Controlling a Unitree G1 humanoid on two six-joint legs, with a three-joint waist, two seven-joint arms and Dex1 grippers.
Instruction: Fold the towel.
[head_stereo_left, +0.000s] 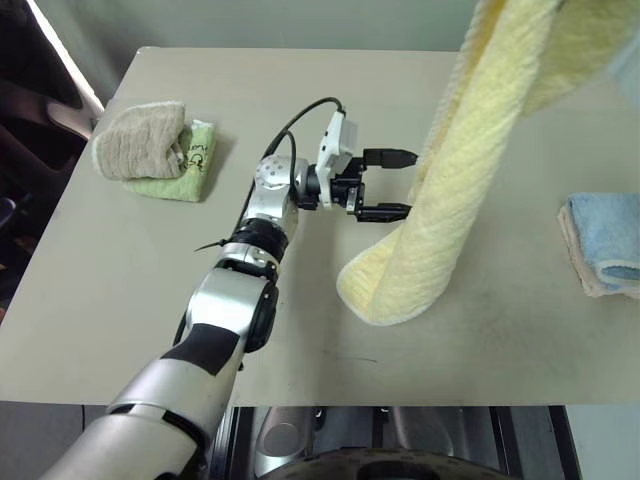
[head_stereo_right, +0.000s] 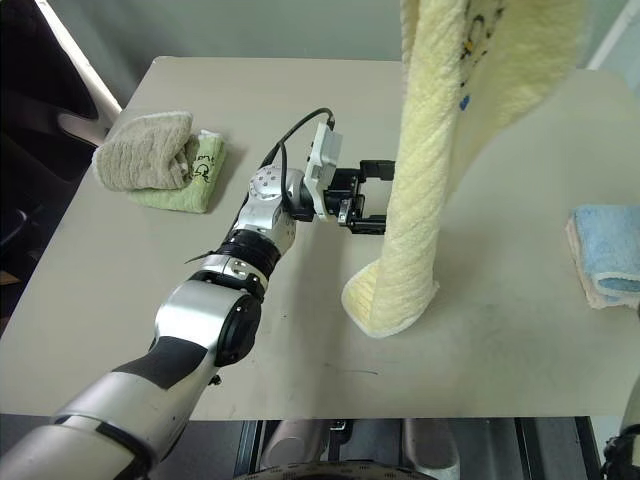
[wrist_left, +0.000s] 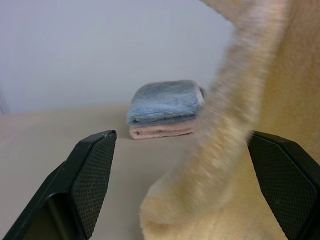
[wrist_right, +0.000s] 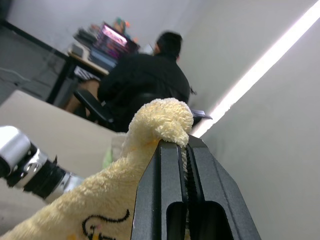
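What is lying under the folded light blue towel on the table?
Under the folded light blue towel lies a folded pale pink cloth, its edge showing along the bottom on the beige table. The blue towel covers the rest of it.

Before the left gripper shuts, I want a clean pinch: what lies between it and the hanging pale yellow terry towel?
Nothing: in the left eye view the open left gripper reaches the pale yellow terry towel directly.
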